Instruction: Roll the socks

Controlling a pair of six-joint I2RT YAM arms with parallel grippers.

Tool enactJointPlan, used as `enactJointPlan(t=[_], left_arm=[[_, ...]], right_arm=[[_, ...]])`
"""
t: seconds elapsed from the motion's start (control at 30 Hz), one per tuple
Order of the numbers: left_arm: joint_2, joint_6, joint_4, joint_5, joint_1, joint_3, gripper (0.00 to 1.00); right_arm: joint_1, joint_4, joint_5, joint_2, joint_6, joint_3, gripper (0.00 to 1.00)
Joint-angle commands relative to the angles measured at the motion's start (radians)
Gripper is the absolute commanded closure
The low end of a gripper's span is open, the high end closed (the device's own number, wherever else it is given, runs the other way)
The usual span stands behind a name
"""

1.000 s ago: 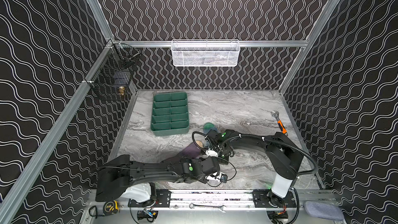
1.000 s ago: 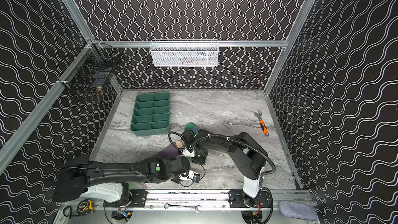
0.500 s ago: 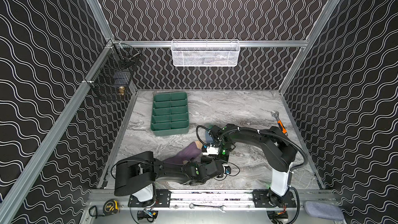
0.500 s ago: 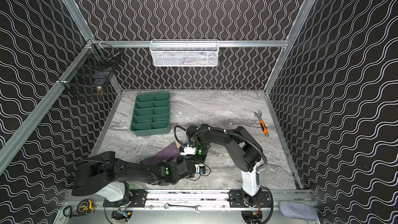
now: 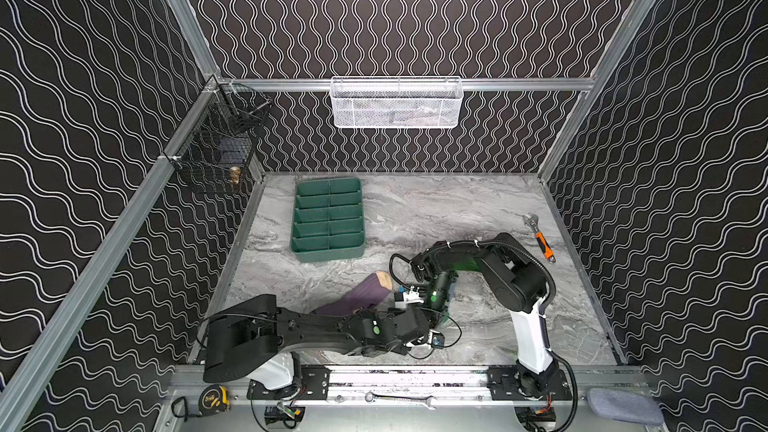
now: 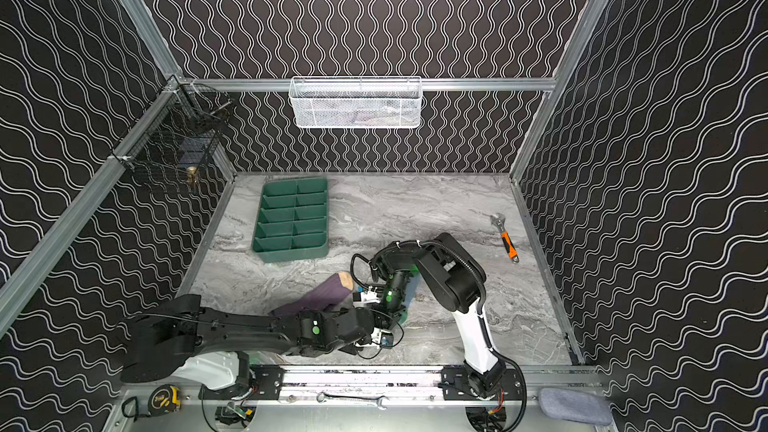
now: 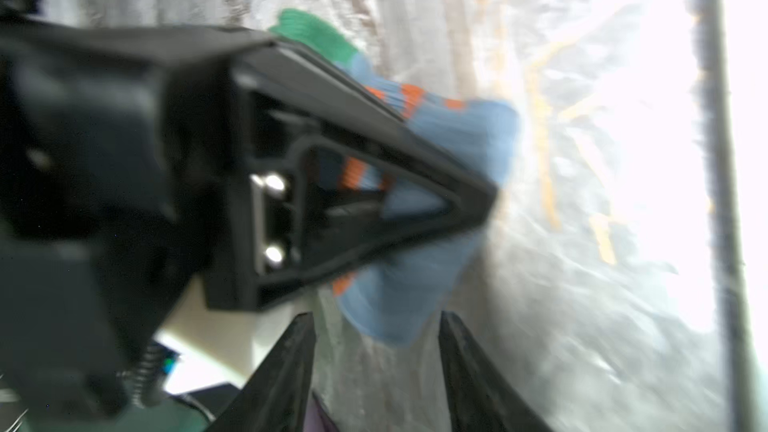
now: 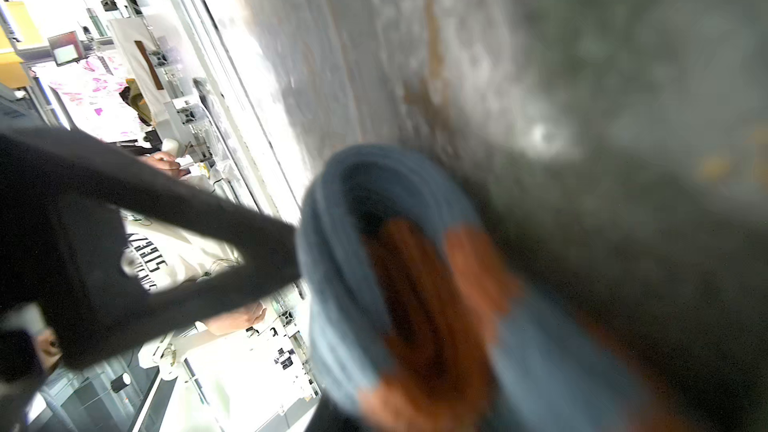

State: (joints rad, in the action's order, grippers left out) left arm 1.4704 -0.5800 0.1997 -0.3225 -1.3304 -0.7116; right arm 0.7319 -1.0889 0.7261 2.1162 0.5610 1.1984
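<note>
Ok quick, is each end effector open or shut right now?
Left end effector: open, fingers apart.
Right end effector: closed, holding the blue sock.

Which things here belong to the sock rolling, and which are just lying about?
Job: purple ribbed sock with peach toe; blue ribbed sock with green toe and orange stripes.
Lying about: green compartment tray; orange-handled wrench; white mesh basket; grey cloth pad; yellow tape measure.

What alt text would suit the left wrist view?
Blurred close-up: the right gripper pinches a blue sock with orange stripes and a green toe, the marble table behind it. The left gripper shows at the frame's edge, fingers apart, holding nothing.
</note>
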Motion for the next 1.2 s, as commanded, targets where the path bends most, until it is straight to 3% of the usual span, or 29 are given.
enactJointPlan(t=[0.0,0.17,0.5,0.87,1.0,1.17], left_arm=[[-0.001,-0.029,0.059,0.08,0.001,0.006,0.46],[0.038,-0.017,0.028,0.089,0.002,0.003,0.47],[0.06,-0.02,-0.151,-0.003,0.002,0.007,0.47],[0.111,-0.048,-0.14,0.107,0.002,0.011,0.51],[0.161,-0.036,-0.113,0.137,0.003,-0.018,0.59],[0.175,-0.025,-0.091,0.163,0.008,-0.021,0.79]], right_arm=[[-0.002,0.258,-0.389,-0.006,-0.006,-0.029,1.0],[-0.002,0.3,-0.402,-0.055,-0.001,-0.062,1.0],[0.002,0.29,-0.364,-0.033,-0.012,-0.053,1.0],[0.002,0.285,-0.361,-0.036,-0.013,-0.041,1.0],[0.001,0.285,-0.361,-0.038,-0.014,-0.037,1.0],[0.002,0.285,-0.358,-0.042,-0.015,-0.036,1.0]])
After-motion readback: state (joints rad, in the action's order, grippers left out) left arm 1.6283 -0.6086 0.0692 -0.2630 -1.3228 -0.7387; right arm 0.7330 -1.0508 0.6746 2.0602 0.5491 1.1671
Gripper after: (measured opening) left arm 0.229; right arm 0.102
